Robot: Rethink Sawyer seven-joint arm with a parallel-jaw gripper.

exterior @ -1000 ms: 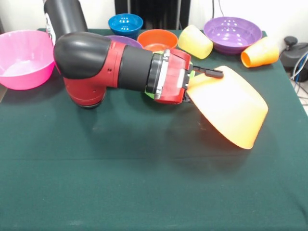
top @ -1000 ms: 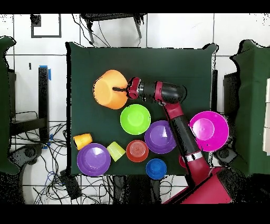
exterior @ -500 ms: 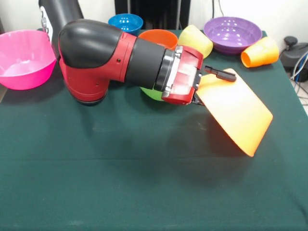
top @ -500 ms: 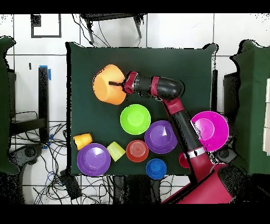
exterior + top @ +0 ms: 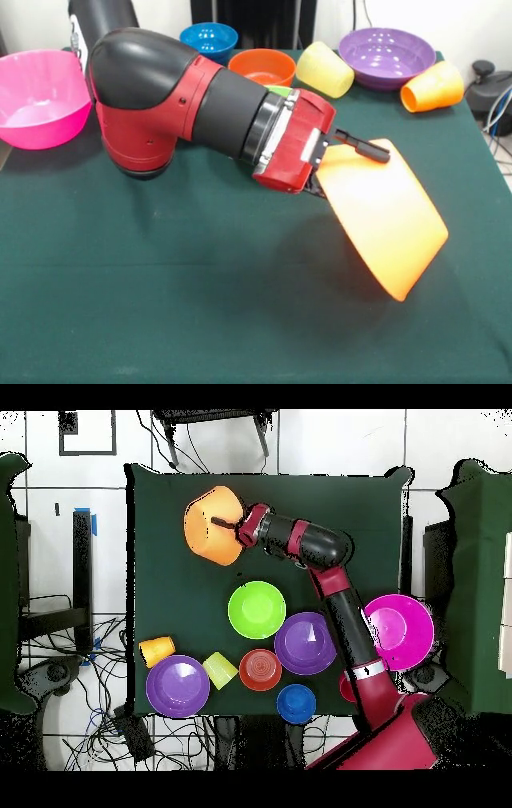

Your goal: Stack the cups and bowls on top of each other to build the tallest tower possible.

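Orange-yellow bowl (image 5: 384, 216) tilted above table, rim pinched by gripper (image 5: 340, 160) — fingers clamped.

The counter (image 5: 160, 304) is covered with a dark green matt cloth, smooth with a few soft folds. The big orange-yellow bowl (image 5: 384, 216) looks like smooth plastic with a soft shine. The pink bowl (image 5: 40, 100) at upper left and the purple bowl (image 5: 386, 56) at upper right are glossy plastic. The arm (image 5: 184, 104) has smooth red and black shells with a slight gloss.
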